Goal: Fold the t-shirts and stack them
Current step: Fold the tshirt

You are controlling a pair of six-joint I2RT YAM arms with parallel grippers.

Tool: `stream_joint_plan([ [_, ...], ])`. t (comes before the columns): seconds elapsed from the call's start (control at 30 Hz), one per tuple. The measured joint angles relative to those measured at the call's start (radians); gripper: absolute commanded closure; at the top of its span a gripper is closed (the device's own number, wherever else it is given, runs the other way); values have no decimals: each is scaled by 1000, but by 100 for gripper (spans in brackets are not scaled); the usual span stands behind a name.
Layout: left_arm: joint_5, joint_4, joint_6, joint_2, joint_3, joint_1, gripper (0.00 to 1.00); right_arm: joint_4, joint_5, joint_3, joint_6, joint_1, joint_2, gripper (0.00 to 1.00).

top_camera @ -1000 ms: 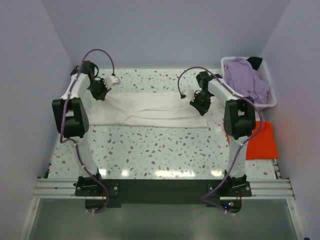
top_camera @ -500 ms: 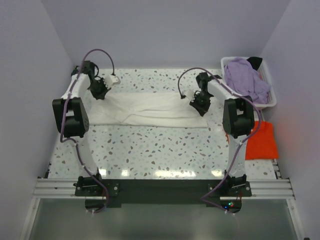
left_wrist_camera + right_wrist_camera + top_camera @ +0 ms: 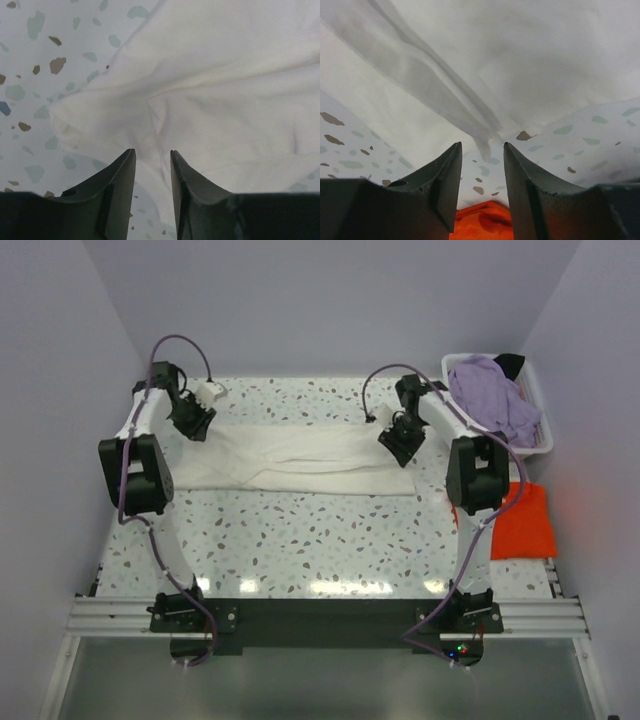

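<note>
Cream-white shirt (image 3: 300, 458) lies flat across the far half of the table (image 3: 300, 540), left gripper (image 3: 190, 423) and right gripper (image 3: 398, 446) at its ends, jaws narrow over cloth (can't tell if they're pinching), so I'd get a firm bite and lift both ends evenly.

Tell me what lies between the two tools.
The cream-white t-shirt, stretched across the table, spans from the left tool to the right tool; the top external view shows it.

The top view looks down from above and behind the arms over the whole worktop (image 3: 300, 530). Each wrist view peers closely past the left tool (image 3: 152, 152) or the right tool (image 3: 482, 145) at one end of the cream-white shirt (image 3: 300, 455), which is also seen from above.
</note>
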Motion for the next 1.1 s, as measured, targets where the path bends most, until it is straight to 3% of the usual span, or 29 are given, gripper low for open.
stream_joint_plan([
  [0.13,18,7,-91,-35,-53,77,46,-25,-12,-41,72,-19,-19,52],
  [0.23,18,13,-136,-106,-159,145,42,-44,-28,-130,130,-35,-60,47],
  [0.37,-3,19,-169,-205,-321,197,41,-58,-37,-209,195,-52,-94,44],
  [0.57,-37,76,-212,-230,-471,179,42,-38,-38,-250,262,-61,-95,47],
  [0.63,-50,99,-219,-230,-505,178,46,-25,-35,-256,278,-61,-94,53],
  [0.7,-64,123,-226,-232,-534,179,52,-6,-27,-263,288,-61,-87,71],
  [0.73,-71,134,-228,-237,-540,179,60,5,-25,-269,294,-61,-82,87],
  [0.8,-84,161,-234,-244,-557,179,70,21,-9,-283,304,-61,-76,100],
  [0.83,-90,172,-235,-249,-566,179,81,23,-9,-290,311,-62,-80,100],
  [0.93,-98,195,-235,-270,-595,179,95,33,0,-312,321,-63,-93,100],
  [1.0,-98,202,-235,-290,-623,179,100,44,1,-336,321,-69,-109,100],
  [1.1,-100,199,-234,-321,-661,179,100,48,4,-369,317,-83,-130,100],
])
